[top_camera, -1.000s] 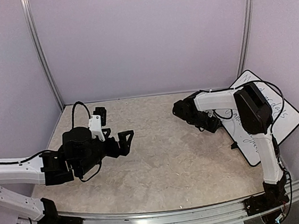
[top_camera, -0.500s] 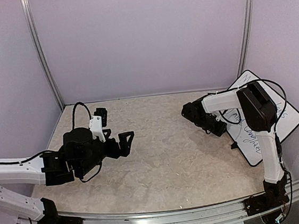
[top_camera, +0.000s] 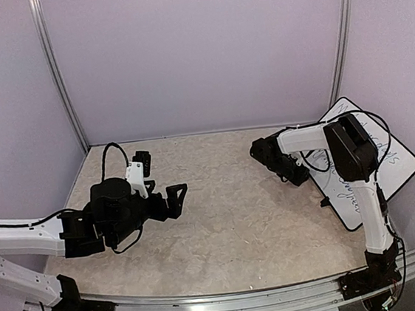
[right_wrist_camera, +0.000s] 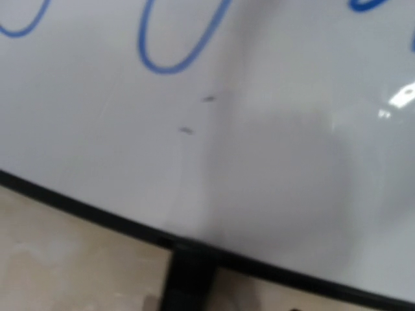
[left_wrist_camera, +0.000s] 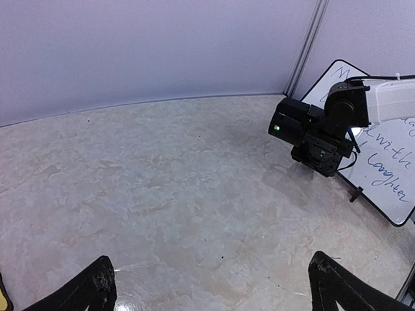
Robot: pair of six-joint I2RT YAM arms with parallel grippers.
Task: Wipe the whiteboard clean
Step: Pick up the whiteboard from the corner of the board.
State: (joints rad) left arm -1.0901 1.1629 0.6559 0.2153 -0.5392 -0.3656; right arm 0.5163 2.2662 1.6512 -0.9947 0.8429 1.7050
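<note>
Whiteboard (top_camera: pixel 389 155): stood at the table's far right, close to the right wall; blue handwriting ran across it
Board foot (right_wrist_camera: pixel 187 275): black; set under the frame's lower edge, on the table (top_camera: pixel 229 220)
Left gripper (top_camera: pixel 159 175): jaws spread wide, holding nothing; over the table's left side, well apart from the board
Right gripper (top_camera: pixel 296 172): just beside the board's left edge; jaw width could not be told
</note>
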